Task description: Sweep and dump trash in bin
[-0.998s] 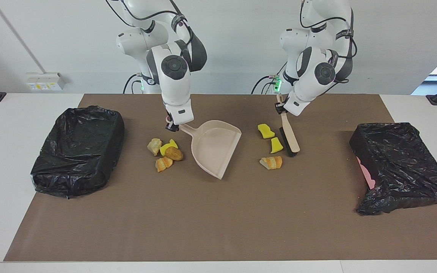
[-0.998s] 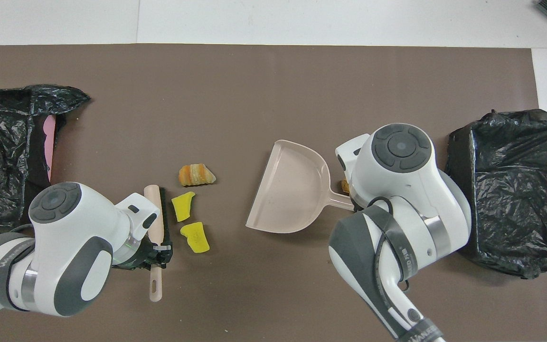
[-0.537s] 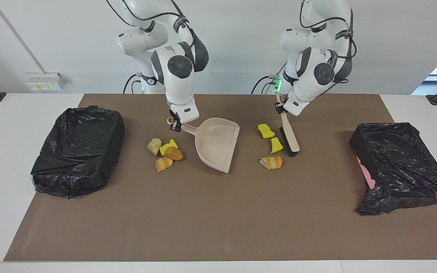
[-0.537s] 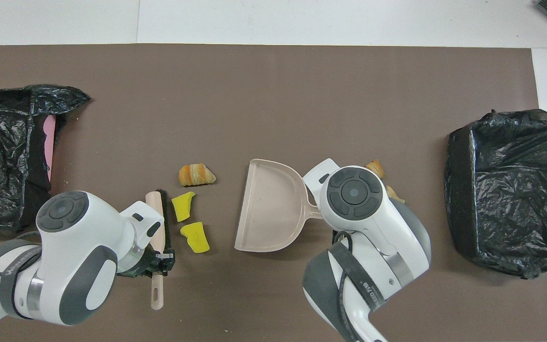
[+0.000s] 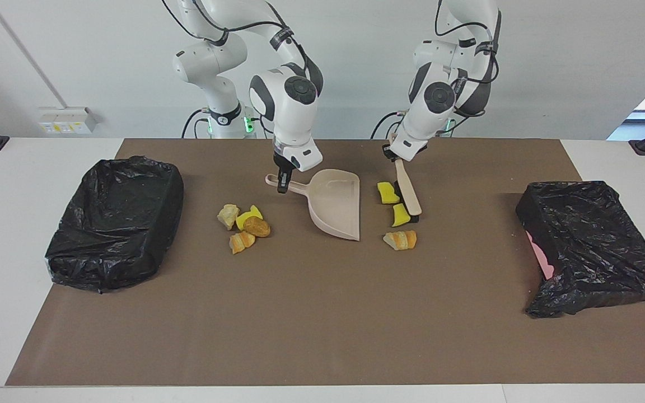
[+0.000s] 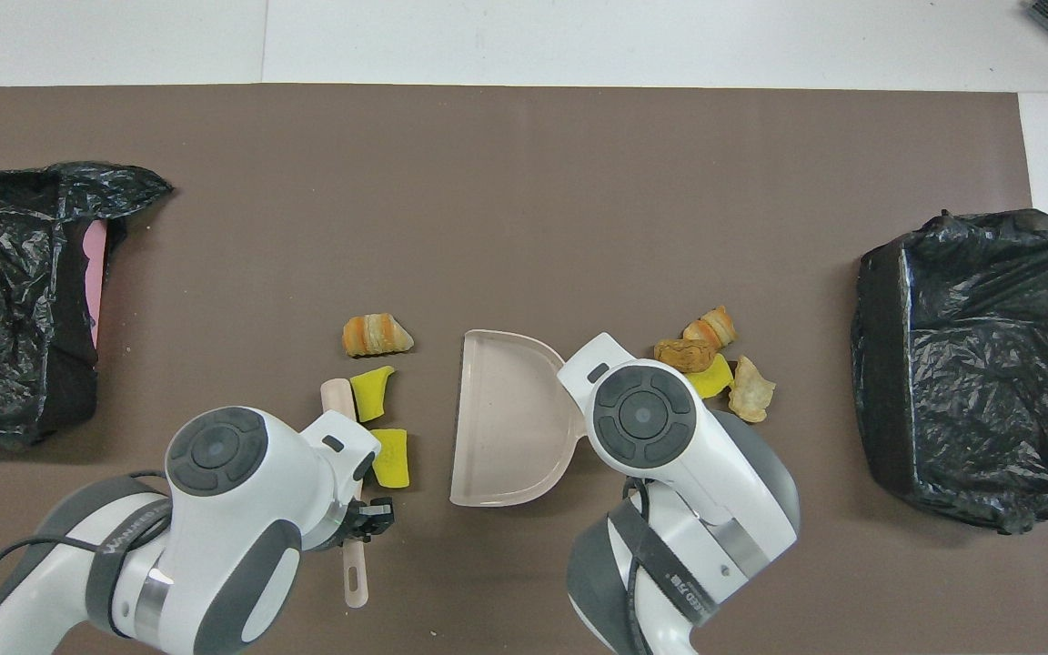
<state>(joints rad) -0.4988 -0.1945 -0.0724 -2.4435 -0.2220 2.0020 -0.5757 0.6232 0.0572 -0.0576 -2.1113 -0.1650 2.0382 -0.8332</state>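
My right gripper [image 5: 282, 183] is shut on the handle of the beige dustpan [image 5: 336, 204], whose open edge faces the left arm's end. In the overhead view the arm hides this gripper above the dustpan [image 6: 501, 418]. My left gripper [image 5: 394, 158] is shut on the brush [image 5: 407, 193], whose bristles touch two yellow sponge chunks [image 5: 388, 193] [image 5: 400, 215] between brush and dustpan. An orange bread lump [image 5: 401, 239] lies just farther from the robots. Several more scraps of trash [image 5: 247, 226] lie in a pile beside the dustpan, toward the right arm's end.
A bin lined with a black bag [image 5: 115, 221] stands at the right arm's end of the brown mat. A second black-bagged bin [image 5: 591, 246] with a pink edge showing stands at the left arm's end.
The right gripper carried the dustpan toward the left arm's end and turned its open edge to the sponges. The left gripper pushed the brush and both yellow sponges toward the dustpan.
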